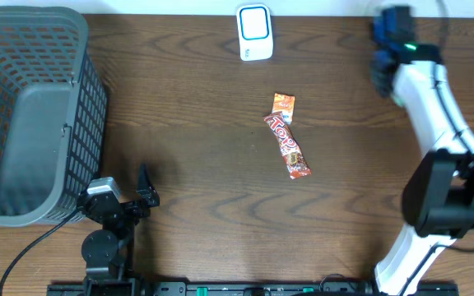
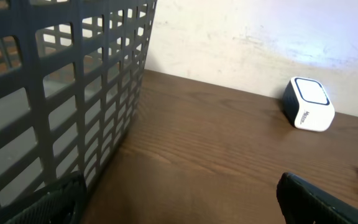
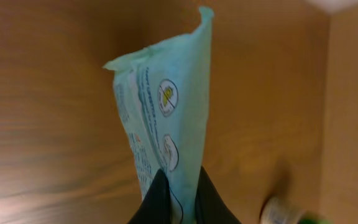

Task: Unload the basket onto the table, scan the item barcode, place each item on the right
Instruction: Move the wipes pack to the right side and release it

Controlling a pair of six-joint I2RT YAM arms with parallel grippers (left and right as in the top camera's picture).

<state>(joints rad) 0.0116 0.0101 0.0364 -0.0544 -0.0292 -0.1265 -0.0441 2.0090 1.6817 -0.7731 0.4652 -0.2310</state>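
- Overhead: a dark wooden table carries a grey basket at the left, a white scanner at the far middle and an orange snack bar lying flat in the centre.
- The left arm is folded low at the near edge, just beside the basket's corner, with the left gripper spread wide and empty.
- The right arm rises from the near right corner and stretches to the far edge, where the right gripper sits to the right of the scanner, well apart from it.
- Left wrist: the two dark fingertips stand far apart low in view, with the basket wall at the left and the scanner ahead.
- Right wrist: the black fingers are pinched together on the bottom edge of a pale green packet, which is held above the wood.
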